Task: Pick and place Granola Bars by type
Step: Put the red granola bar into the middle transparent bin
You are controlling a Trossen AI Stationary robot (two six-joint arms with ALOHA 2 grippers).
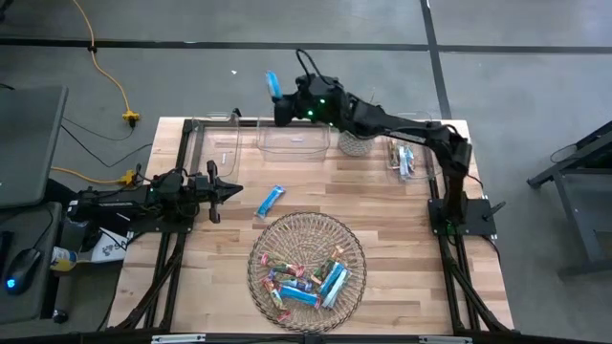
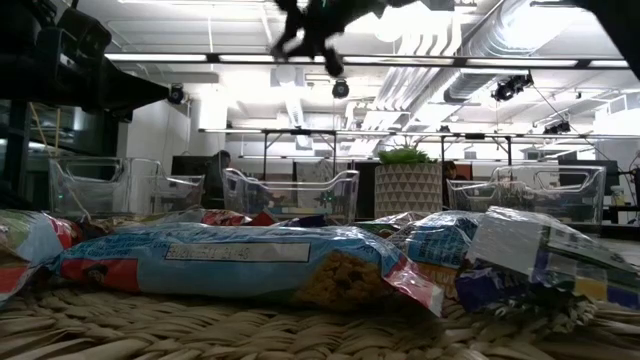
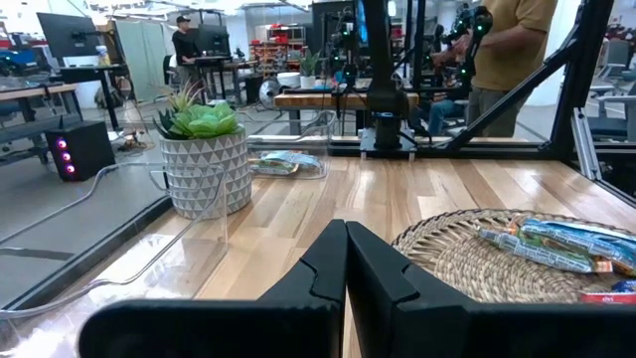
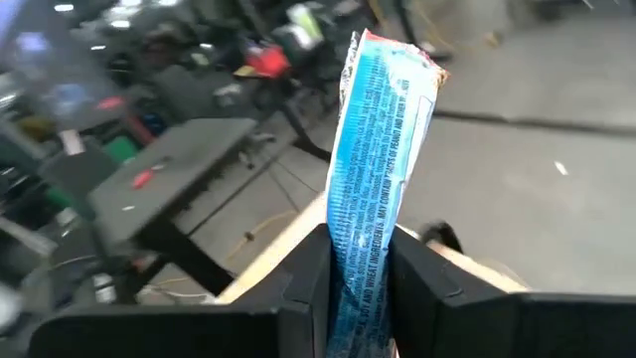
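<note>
My right gripper (image 1: 280, 98) is high over the table's far edge, above the clear bins, and is shut on a blue-and-white granola bar (image 4: 383, 149). A second blue bar (image 1: 271, 201) lies flat on the wood near the table's middle. Several more bars, blue and tan, lie in the round woven basket (image 1: 263, 234) at the near side, and they fill the low view's foreground (image 2: 230, 262). My left gripper (image 1: 229, 189) waits shut and level at the table's left side, with nothing between its fingers (image 3: 346, 268). My right gripper pinches the blue-and-white bar between its two fingers, at the bar's lower part (image 4: 360, 261). The fingers run along the bar, and most of it sticks out past the fingertips. The bar (image 1: 273, 84) is lifted clear of table and bins.
Clear plastic bins stand along the far edge: two at the far left (image 1: 215, 143) and middle (image 1: 292, 139), and one at the far right (image 1: 406, 158) holding bars. A potted plant (image 1: 356, 141) stands between them. People stand beyond the table (image 3: 502, 60).
</note>
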